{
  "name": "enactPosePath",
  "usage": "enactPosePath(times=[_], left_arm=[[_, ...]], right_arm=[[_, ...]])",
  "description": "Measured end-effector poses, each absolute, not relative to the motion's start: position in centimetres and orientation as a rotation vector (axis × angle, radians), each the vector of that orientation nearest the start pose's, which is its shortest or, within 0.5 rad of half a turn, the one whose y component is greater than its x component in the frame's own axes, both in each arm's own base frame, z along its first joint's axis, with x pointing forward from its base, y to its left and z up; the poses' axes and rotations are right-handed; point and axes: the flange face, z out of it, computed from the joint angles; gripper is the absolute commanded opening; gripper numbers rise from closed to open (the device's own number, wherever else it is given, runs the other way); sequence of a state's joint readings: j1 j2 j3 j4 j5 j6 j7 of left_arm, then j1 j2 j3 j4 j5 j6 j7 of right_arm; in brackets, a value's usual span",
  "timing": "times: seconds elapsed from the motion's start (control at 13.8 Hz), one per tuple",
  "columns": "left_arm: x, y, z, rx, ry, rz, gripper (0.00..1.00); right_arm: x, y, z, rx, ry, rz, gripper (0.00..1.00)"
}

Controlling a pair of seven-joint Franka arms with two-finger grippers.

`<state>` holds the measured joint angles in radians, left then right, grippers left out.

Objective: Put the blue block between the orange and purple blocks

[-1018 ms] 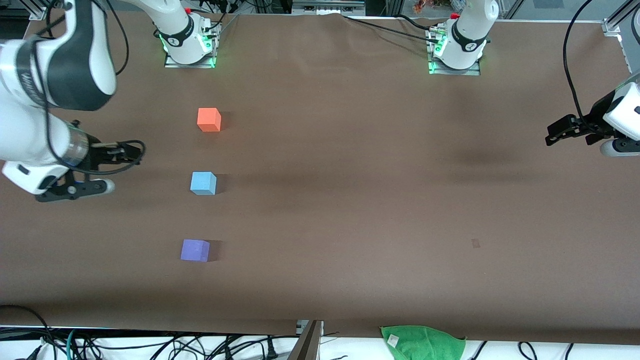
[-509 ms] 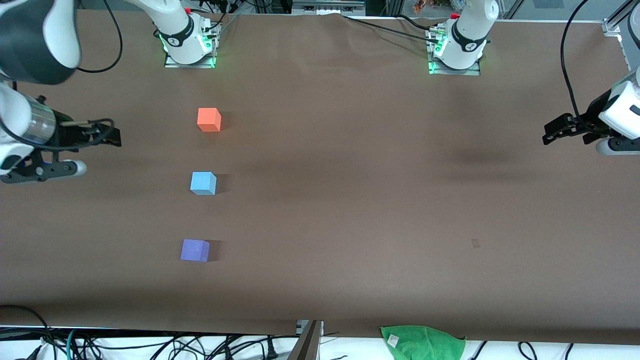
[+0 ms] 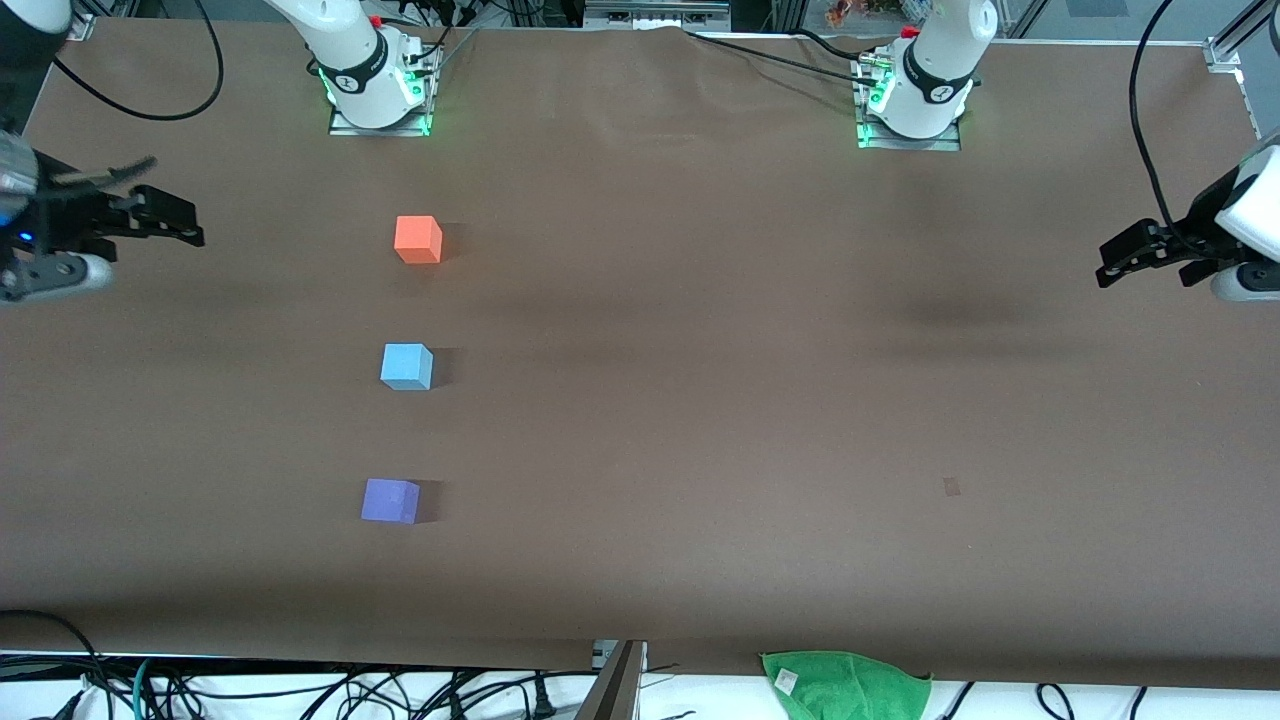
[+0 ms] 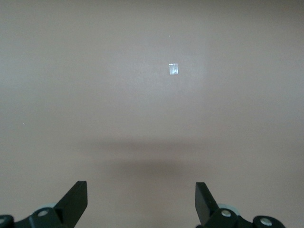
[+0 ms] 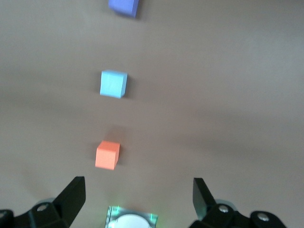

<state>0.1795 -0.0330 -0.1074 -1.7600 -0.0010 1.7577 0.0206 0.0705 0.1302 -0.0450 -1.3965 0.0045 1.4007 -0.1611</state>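
The sky-blue block (image 3: 407,366) stands on the brown table, in a line with the other two cubes. The orange block (image 3: 418,239) is farther from the front camera than it, and the purple block (image 3: 390,500) is nearer. All three also show in the right wrist view: blue (image 5: 113,84), orange (image 5: 107,155), purple (image 5: 124,6). My right gripper (image 3: 172,218) is open and empty, up over the table's edge at the right arm's end, well apart from the cubes. My left gripper (image 3: 1112,262) is open and empty over the left arm's end.
A green cloth (image 3: 848,684) lies at the table's front edge. A small pale mark (image 3: 951,486) is on the table cover, also in the left wrist view (image 4: 174,69). The arm bases (image 3: 378,88) (image 3: 915,95) stand at the back edge. Cables hang below the front edge.
My right gripper has drawn away from the blue block toward the right arm's end of the table and risen. The left gripper shifted only slightly. The cubes have not moved.
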Motion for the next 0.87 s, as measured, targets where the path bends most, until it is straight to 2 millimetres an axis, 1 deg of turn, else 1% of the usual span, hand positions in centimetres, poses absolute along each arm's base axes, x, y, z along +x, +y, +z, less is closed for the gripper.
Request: enactPosePath(times=[0.07,0.15,0.22,0.36,0.51,0.65,0.87], left_arm=[[55.6,4.0,57.2,-3.137,-0.082,-0.052,1.0],[55.8,4.0,57.4,-3.138,-0.082,-0.05,1.0],[56.1,4.1,57.6,-3.139,-0.082,-0.043,1.0],[56.6,4.2,57.8,-3.142,-0.083,-0.024,1.0],[56.9,4.2,57.8,-3.143,-0.083,-0.02,1.0],[57.0,4.2,57.5,-3.144,-0.084,-0.012,1.0],[57.0,4.2,57.3,-3.145,-0.084,0.002,1.0]], right_arm=[[57.0,1.3,63.0,-3.119,-0.284,0.161,1.0],[56.4,1.0,63.8,-3.122,-0.277,0.14,1.0],[55.9,0.9,64.0,-3.122,-0.277,0.139,1.0],[55.4,1.9,63.3,-3.117,-0.291,0.184,1.0],[55.1,2.6,62.3,-3.123,-0.228,0.235,1.0],[55.1,2.8,61.8,-3.128,-0.193,0.255,1.0],[55.1,2.9,61.7,-3.128,-0.197,0.255,1.0]])
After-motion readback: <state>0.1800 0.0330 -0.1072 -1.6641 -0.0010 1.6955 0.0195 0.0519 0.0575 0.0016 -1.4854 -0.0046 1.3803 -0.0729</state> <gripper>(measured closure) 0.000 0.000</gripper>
